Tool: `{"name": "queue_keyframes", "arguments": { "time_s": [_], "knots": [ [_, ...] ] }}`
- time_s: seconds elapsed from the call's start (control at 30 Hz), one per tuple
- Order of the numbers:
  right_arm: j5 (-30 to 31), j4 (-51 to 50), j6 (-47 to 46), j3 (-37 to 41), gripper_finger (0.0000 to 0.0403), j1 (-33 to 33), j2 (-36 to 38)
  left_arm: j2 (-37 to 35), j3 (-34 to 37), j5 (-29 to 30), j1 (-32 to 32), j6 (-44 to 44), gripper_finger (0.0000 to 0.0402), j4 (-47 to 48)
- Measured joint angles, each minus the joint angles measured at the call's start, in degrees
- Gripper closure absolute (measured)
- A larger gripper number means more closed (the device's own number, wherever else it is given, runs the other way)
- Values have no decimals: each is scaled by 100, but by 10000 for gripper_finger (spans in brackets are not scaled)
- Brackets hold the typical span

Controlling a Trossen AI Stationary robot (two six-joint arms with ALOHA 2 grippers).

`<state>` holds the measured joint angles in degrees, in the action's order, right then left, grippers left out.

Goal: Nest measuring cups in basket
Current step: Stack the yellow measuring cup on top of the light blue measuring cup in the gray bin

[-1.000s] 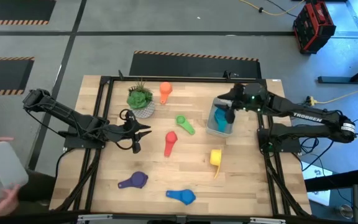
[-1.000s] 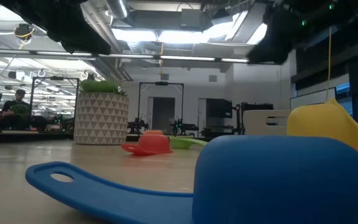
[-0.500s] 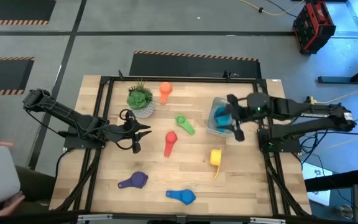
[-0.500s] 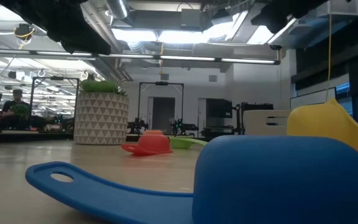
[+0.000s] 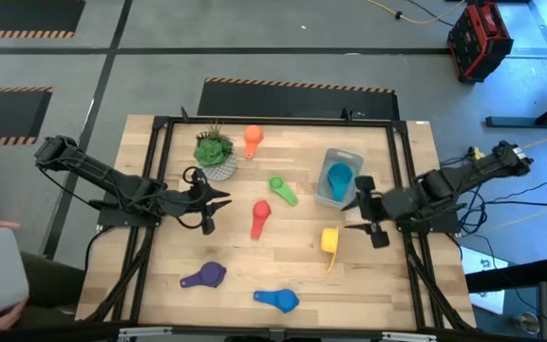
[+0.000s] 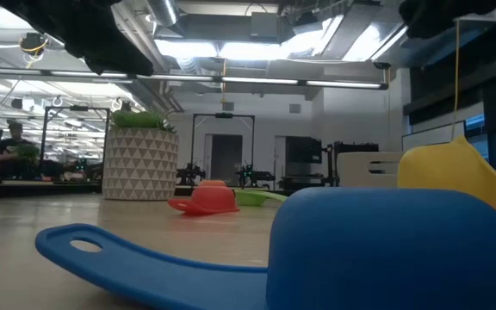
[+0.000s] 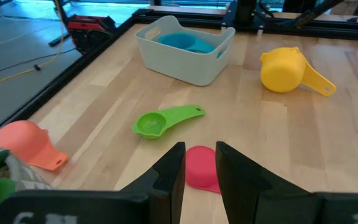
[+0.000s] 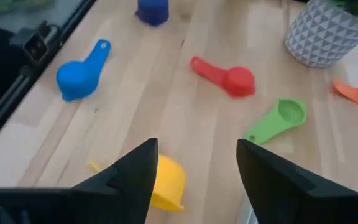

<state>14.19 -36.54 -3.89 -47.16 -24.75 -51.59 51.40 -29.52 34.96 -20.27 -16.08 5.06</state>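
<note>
One cup is done, six are left, as I judge it. The teal cup (image 5: 339, 177) lies inside the basket (image 5: 329, 196), and I see nothing else in there with it; my left wrist view shows only that one blue-green shape over the basket's rim.

My right claw (image 5: 370, 218) hangs empty with its fingers spread wide, just beside the basket's near corner. The yellow cup (image 5: 330, 241) sits on the table closest to it, a little toward the centre side, and I judge that the likeliest next pick. Farther out from this claw, across the table, lie the green cup (image 5: 283, 190) and the red cup (image 5: 260, 217), with the blue cup (image 5: 277, 300) and the purple cup (image 5: 204, 276) toward the table's front edge. The orange cup (image 5: 253, 140) is near the potted plant (image 5: 216, 152).

My left claw (image 5: 207, 202) waits on the other side of the table, empty, its fingers only narrowly parted. The red cup lies right ahead of it, the green cup just beyond, and the basket well past those.
</note>
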Motion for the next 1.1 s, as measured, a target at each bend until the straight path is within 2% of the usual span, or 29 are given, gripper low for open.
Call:
{"name": "queue_keyframes", "arguments": {
  "time_s": [0.3,0.63,0.9,1.1],
  "knots": [
    [850,31,-812,871,182,-1018,-2,1,0,-181,-2,-26,319,0],
    [796,1136,-603,1842,182,-1082,-2,1,0,-188,-1,-31,319,0],
    [1139,2255,600,2417,182,-1075,-2,1,0,-186,0,-33,319,0],
    [1172,2587,1393,2652,182,-1075,-7,1,0,-186,-2,-35,319,-1]
  ]
}}
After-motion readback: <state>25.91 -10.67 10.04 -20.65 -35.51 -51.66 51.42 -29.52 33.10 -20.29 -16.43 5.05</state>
